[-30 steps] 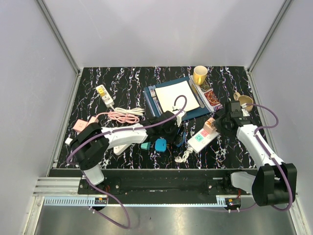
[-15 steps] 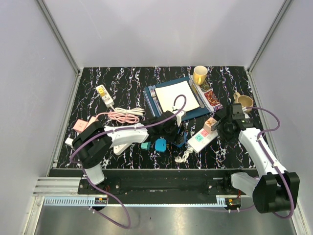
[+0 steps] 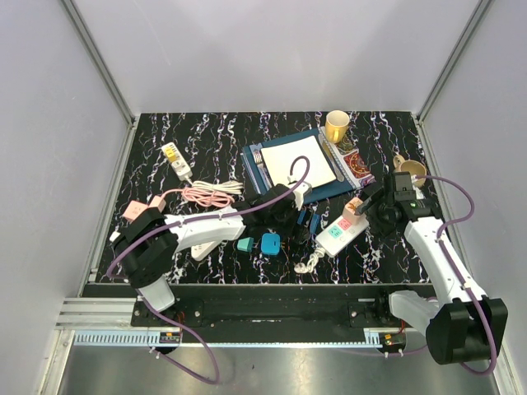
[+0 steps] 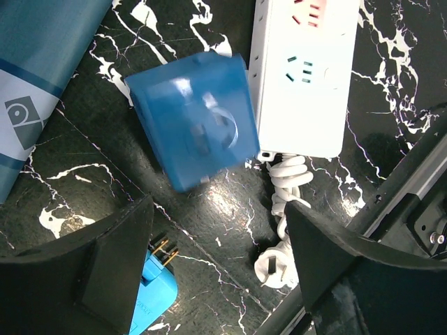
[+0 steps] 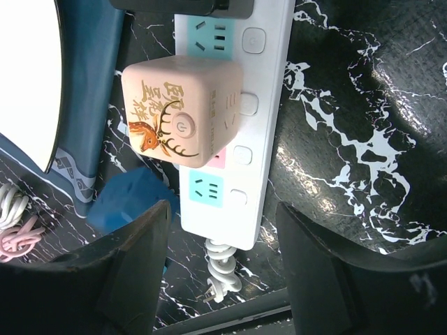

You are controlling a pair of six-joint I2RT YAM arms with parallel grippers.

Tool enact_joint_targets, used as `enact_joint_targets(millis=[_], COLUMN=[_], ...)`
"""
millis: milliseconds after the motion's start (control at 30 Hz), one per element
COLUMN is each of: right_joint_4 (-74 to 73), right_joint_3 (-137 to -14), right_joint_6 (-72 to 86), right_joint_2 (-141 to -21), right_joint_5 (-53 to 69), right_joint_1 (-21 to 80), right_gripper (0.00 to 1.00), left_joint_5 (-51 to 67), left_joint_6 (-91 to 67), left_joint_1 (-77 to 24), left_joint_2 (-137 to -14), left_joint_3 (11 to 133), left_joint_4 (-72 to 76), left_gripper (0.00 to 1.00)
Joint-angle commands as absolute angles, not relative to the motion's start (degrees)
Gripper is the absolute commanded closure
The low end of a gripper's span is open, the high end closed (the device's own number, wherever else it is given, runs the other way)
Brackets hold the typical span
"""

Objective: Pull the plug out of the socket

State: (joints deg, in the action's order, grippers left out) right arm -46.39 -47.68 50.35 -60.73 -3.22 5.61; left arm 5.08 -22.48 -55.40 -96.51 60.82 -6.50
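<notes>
A peach cube plug [image 5: 183,112] with a deer drawing sits plugged into the white power strip [image 5: 255,105], which lies on the black marbled table. In the top view the plug [image 3: 355,206] is on the strip's [image 3: 338,234] far end. My right gripper [image 5: 223,209] is open and empty above the strip's far end, close to the plug. My left gripper [image 4: 216,209] is open and empty. It hovers over bare table beside a dark blue cube plug [image 4: 195,129] that lies loose against the strip's [image 4: 307,77] side.
The strip's coiled white cord and plug [image 4: 283,223] lie at its near end. A light blue adapter [image 4: 150,289] and a teal one [image 3: 244,244] lie near the left gripper. A blue mat with a white plate [image 3: 296,160], two cups [image 3: 337,125], a pink cable [image 3: 210,196] and a small strip [image 3: 175,159] lie further back.
My left gripper has opened wider. My right arm has shifted slightly toward the table's near edge. The peach plug stays in the strip.
</notes>
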Motion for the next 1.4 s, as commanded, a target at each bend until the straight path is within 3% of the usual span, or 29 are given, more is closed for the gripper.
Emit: enact_joint_targets(millis=[0,433,600,1067,1200,1367], right_joint_4=[-46.5,-47.9,-48.78,-48.96,-48.08,-46.06], right_joint_3=[-50.01,-53.78,-59.58,-64.33,-64.16,-63.63], right_joint_6=[49.31,47.02,44.39,42.8,42.63,42.45], right_joint_2=[-59.68,-61.43,-67.4,-79.8,-80.77,-82.09], right_joint_5=[-1.93,-8.95,-10.99,-10.63,-10.37,-9.93], right_joint_1=[5.71,5.71,5.71,5.71,5.71,5.71], right_gripper=[0.33,0.31,0.25,0.2,0.18,0.16], left_joint_5=[3.78,4.13,3.43,11.24,12.39,13.62], left_joint_6=[-22.06,-20.74,-19.25,-25.83,-27.51,-29.18], left_joint_1=[-55.28,-55.46,-57.39,-61.52,-61.61,-61.61], left_joint_2=[-94.65,-90.26,-93.5,-106.24,-109.33,-111.79], left_joint_3=[60.64,61.7,66.69,69.43,69.7,69.35], left_joint_4=[-5.18,-3.69,-2.29,13.44,14.85,16.7], left_gripper=[0.21,0.2,0.21,0.34,0.46,0.47])
